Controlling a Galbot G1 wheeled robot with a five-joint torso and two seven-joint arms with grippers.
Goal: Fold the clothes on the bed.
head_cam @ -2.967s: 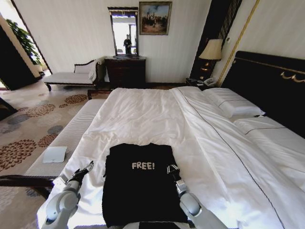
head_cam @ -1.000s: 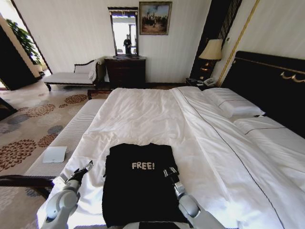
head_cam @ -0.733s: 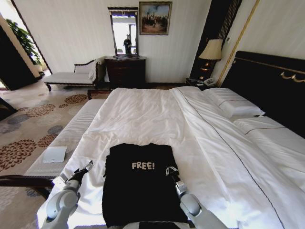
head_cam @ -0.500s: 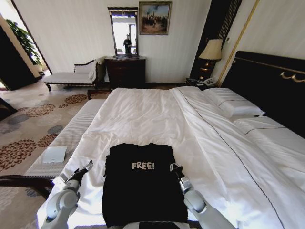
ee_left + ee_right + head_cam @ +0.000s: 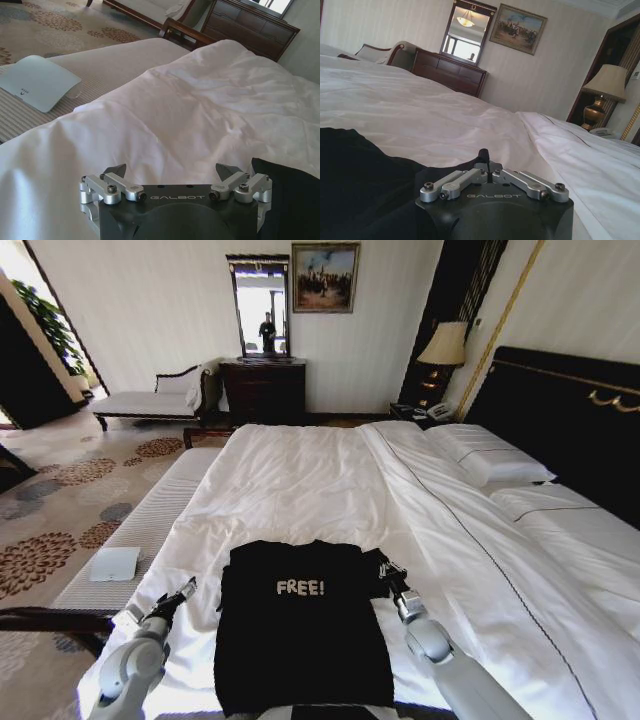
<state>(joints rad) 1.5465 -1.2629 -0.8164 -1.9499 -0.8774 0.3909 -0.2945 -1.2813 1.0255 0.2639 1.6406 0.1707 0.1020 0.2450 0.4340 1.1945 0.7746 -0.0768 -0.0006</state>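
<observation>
- We see the black T-shirt (image 5: 300,625) lying flat on the near end of the bed (image 5: 330,480).
- Our right gripper (image 5: 385,570) pinches the shirt's right sleeve, jaws pressed together.
- Our left gripper (image 5: 180,595), jaws spread, hovers just beside the shirt's left edge.

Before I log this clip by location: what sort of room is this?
Probably a hotel bedroom: a large made bed with white linen, a bedside lamp beside a phone, and a dresser under a mirror.
</observation>
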